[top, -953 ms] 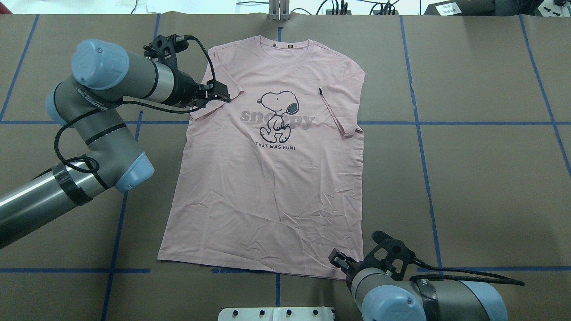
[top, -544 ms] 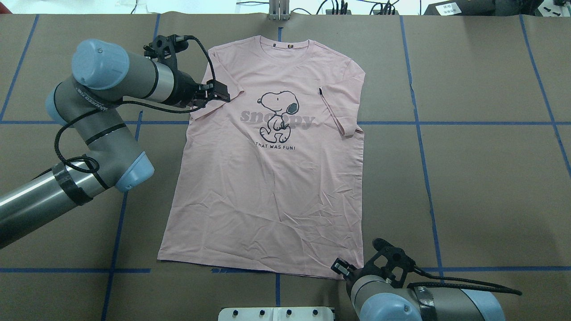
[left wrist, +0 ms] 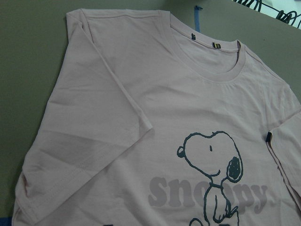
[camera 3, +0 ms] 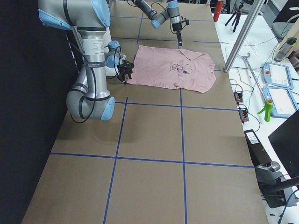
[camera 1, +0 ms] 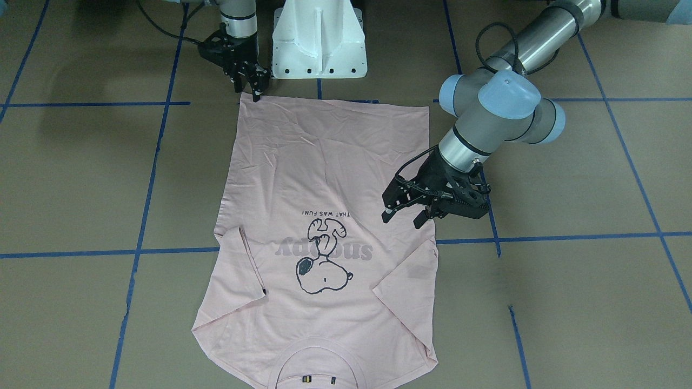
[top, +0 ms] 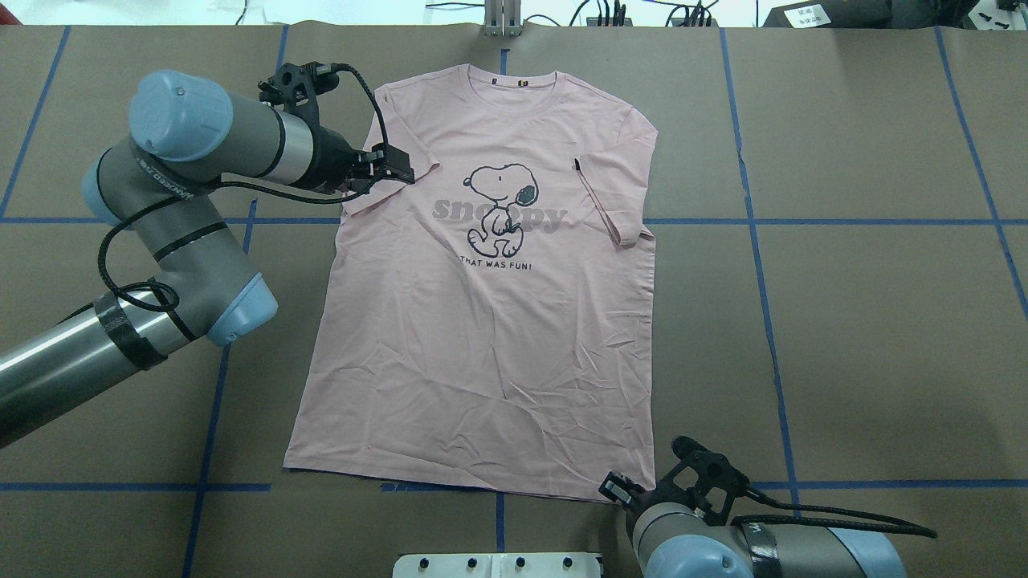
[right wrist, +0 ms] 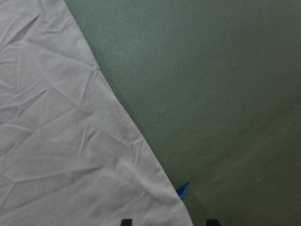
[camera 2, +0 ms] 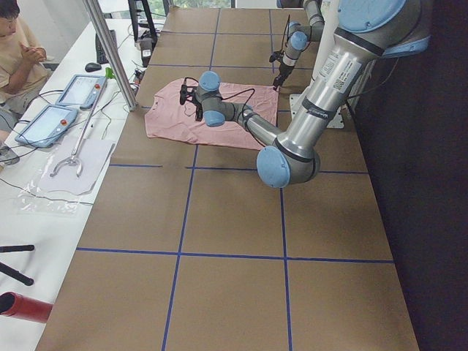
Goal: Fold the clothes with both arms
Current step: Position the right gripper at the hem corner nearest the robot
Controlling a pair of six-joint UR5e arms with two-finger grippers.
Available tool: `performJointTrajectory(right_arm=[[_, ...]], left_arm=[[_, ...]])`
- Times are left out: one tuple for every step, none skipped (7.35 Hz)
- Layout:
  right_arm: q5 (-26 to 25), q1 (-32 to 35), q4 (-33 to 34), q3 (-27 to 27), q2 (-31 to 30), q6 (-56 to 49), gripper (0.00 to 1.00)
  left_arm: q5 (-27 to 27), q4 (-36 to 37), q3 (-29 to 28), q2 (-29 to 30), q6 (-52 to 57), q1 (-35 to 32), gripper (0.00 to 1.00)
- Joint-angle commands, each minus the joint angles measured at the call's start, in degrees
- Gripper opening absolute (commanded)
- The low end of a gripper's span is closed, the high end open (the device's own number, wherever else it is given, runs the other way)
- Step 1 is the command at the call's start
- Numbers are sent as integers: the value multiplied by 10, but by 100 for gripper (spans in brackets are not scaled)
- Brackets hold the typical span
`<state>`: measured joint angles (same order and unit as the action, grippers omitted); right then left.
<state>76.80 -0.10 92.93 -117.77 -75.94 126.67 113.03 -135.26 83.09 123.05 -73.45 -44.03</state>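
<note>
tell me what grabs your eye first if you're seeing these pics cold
A pale pink T-shirt lies flat, print up, in the middle of the brown table, with a black-outlined cartoon dog on its chest. The left gripper hangs open over the shirt's edge by one sleeve. The right gripper sits open at a hem corner.

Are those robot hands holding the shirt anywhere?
Nothing is held. The left gripper, jaws open, hovers over the T-shirt sleeve; the right gripper, jaws open, sits at its hem corner.
</note>
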Motion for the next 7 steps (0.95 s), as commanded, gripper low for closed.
performJointTrajectory(right_arm=[[0,0,1,0,0,0,0],[0,0,1,-4,1,0,0],[0,1,1,-6,1,0,0],[0,1,1,-9,3,0,0],[0,3,1,-26,2,0,0],[0,4,1,-33,2,-2,0],[1,5,1,-33,3,-2,0]], left_arm=[[0,0,0,0,1,0,80],[0,0,1,0,-2,0,81],[-3,2,2,1,-26,1,81],[-8,2,14,-4,-45,1,82],[-18,19,74,-42,-61,18,82],[-70,66,156,-107,-62,68,82],[-128,117,218,-160,-91,128,82]])
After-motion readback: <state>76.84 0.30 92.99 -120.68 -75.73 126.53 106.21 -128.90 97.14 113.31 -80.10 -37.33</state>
